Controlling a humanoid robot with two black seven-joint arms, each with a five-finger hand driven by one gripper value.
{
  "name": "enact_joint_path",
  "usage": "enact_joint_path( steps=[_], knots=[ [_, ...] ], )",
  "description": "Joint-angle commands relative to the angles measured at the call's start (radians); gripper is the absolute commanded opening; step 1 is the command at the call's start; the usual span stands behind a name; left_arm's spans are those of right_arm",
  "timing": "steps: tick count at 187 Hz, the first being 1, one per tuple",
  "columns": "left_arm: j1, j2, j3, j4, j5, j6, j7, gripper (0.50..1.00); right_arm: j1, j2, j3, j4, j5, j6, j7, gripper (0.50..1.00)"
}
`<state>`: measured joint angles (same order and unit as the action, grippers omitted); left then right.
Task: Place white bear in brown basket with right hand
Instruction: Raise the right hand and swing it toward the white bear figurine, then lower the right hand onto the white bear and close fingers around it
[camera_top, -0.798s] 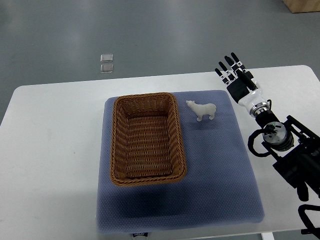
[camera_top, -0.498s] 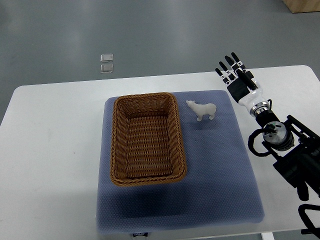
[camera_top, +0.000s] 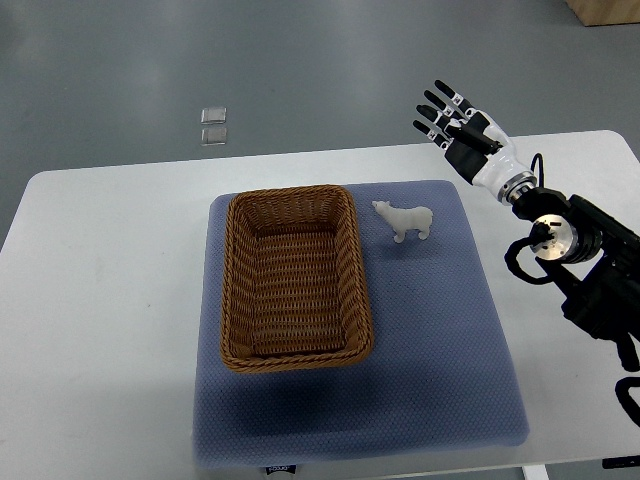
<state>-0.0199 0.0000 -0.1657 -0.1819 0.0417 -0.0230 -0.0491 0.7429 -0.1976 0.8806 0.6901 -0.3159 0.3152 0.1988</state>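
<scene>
Reaching step; right hand (camera_top: 462, 125) spread wide, empty, above table's far right edge; next: lower onto white bear (camera_top: 405, 220) beside brown basket (camera_top: 293, 278).

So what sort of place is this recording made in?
Probably a robot lab or test room: a plain white table on a bare grey floor, with a blue mat laid out for the robot hand.

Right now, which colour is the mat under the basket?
Blue-grey; the mat shows best in the top view.
</scene>
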Motion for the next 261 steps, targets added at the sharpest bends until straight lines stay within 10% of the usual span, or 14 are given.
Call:
enact_joint_path(
  steps=[1, 81, 261],
  knots=[
    [0.000, 0.000, -0.002, -0.002, 0.001, 0.000, 0.000, 1.000, 0.098, -0.063, -0.173, 0.015, -0.184, 0.001, -0.048, 0.921],
    [-0.002, 0.000, 0.000, -0.019, 0.001, 0.000, 0.000, 1.000, 0.770, -0.183, -1.066, 0.083, -0.497, 0.107, -0.256, 0.921],
    [-0.002, 0.000, -0.002, -0.038, 0.001, -0.002, 0.012, 1.000, 0.628, -0.088, -1.160, 0.167, -0.397, -0.054, -0.314, 0.879]
  ],
)
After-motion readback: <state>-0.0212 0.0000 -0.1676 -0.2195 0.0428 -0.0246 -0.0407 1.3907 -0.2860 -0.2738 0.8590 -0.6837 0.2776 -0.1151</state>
